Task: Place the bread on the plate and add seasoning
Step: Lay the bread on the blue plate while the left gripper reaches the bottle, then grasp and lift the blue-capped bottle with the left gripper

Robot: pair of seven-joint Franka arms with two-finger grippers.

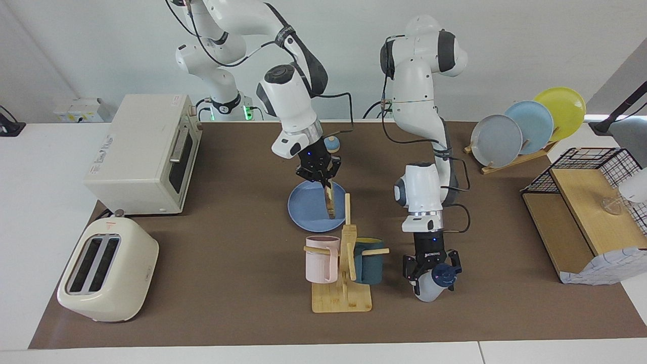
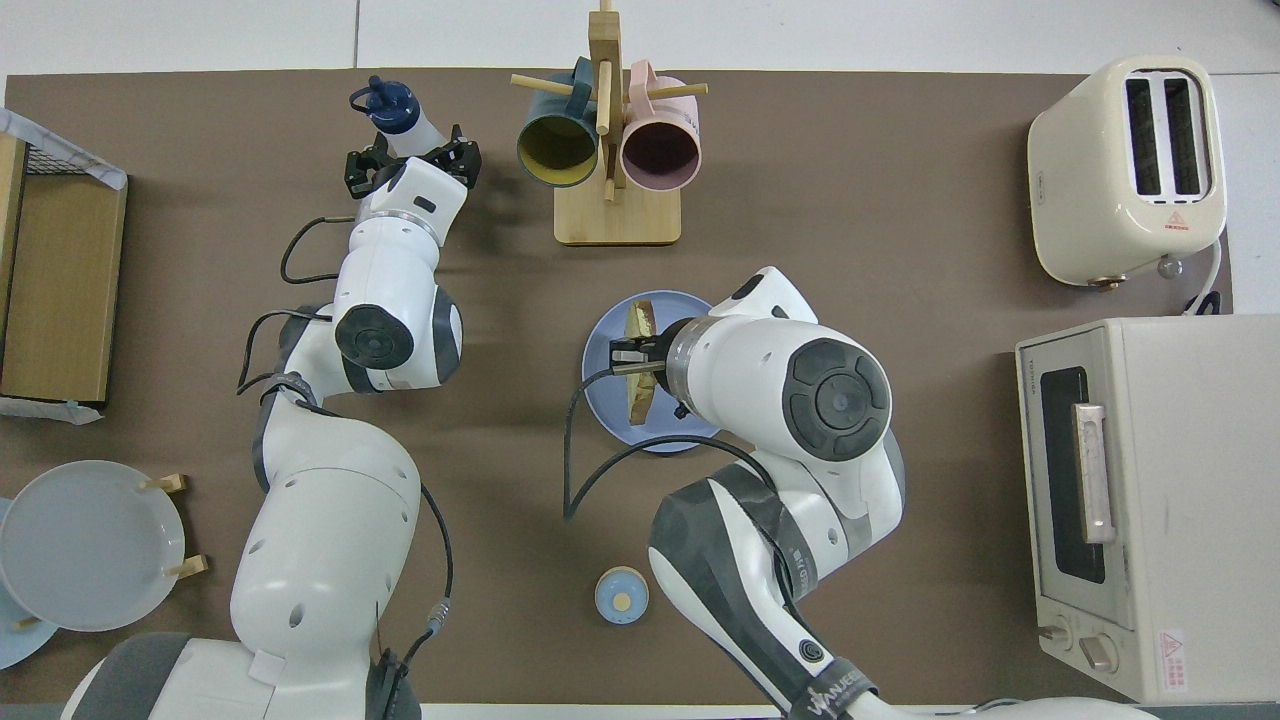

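Note:
My right gripper (image 1: 323, 181) is shut on the bread (image 1: 329, 202), a tan toast slice hanging on edge. Its lower edge is at or just above the medium-blue plate (image 1: 303, 210) in the middle of the table. In the overhead view the right gripper (image 2: 630, 362) holds the bread (image 2: 640, 322) over the plate (image 2: 606, 392). My left gripper (image 1: 429, 270) is open around the seasoning bottle (image 1: 429, 290), whitish with a navy cap, tilted low over the table beside the mug rack. The left gripper (image 2: 410, 162) and the bottle (image 2: 398, 112) also show in the overhead view.
A wooden mug rack (image 1: 343, 263) with a pink and a teal mug stands farther from the robots than the plate. A toaster (image 1: 106, 268) and toaster oven (image 1: 146, 151) are at the right arm's end. A blue-domed bell (image 1: 331, 144), a rack of plates (image 1: 525, 126) and a wire basket shelf (image 1: 581, 217) are also there.

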